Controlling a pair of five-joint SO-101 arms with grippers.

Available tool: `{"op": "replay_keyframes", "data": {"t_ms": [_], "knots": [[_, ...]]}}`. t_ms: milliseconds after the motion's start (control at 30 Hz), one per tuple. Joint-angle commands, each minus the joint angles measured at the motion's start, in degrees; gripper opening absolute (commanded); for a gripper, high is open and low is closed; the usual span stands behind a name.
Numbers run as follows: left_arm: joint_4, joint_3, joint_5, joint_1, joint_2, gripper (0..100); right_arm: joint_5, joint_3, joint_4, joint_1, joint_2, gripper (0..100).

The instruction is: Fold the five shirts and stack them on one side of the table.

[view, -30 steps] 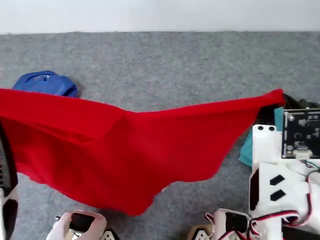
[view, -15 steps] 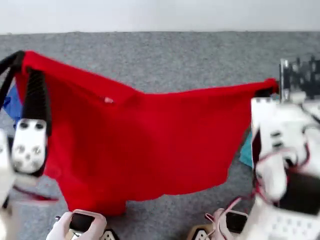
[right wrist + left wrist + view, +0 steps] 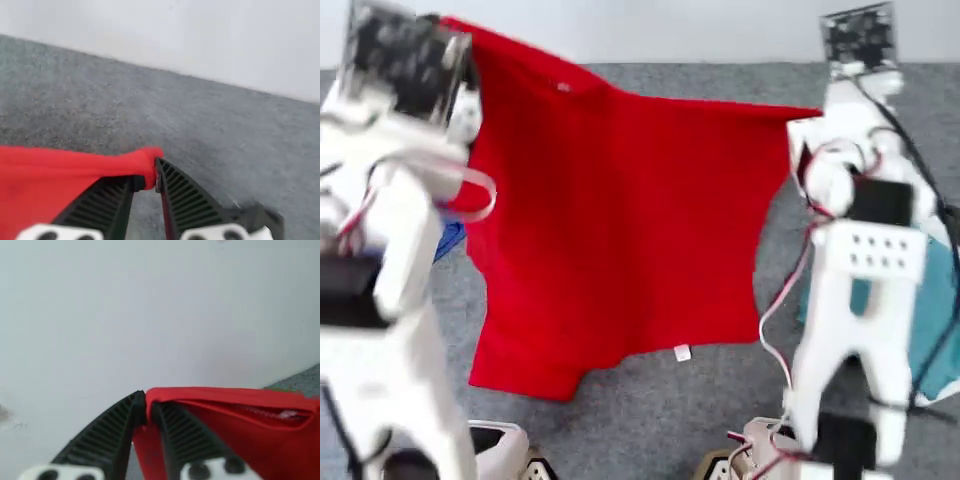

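Red shirt (image 3: pixel 620 220) hangs spread between both arms, held edge running side to side, hem draped on grey table (image 3: pixel 650 420) toward arm bases. Left gripper (image 3: pixel 146 405) clamped on one top corner, right gripper (image 3: pixel 150 176) clamped on other; left corner farther back. Blue shirt (image 3: pixel 448 240) mostly hidden by left arm, teal shirt (image 3: pixel 932 330) half covered by right arm. Sleeves hard to make out

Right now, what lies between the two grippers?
The red shirt, held by the left gripper and right gripper, spans the gap in the high view.
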Motion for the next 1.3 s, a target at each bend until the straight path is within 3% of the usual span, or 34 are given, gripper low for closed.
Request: {"op": "replay_keyframes", "data": {"t_ms": [0, 267, 533, 967, 1267], "knots": [[-4.1, 0.0, -0.8, -0.8, 8.5, 1, -0.5, -1.3, -7.0, -0.3, 5.3, 1.0], [-10.1, 0.0, -0.9, -1.1, 28.6, 1, -0.8, -1.4, -16.9, -0.3, 16.5, 1.0], [-14.9, -3.6, -0.9, -6.5, 41.8, 1, -0.9, -1.5, -27.6, -0.8, 19.6, 1.0], [-1.8, -43.5, -0.8, -6.3, 59.9, 1, -0.5, -1.5, -31.5, -3.8, 25.2, 1.0], [-2.0, -74.2, -0.9, -6.0, 83.7, 1, -0.4, -1.5, -32.0, -3.9, 32.0, 1.0]]}}
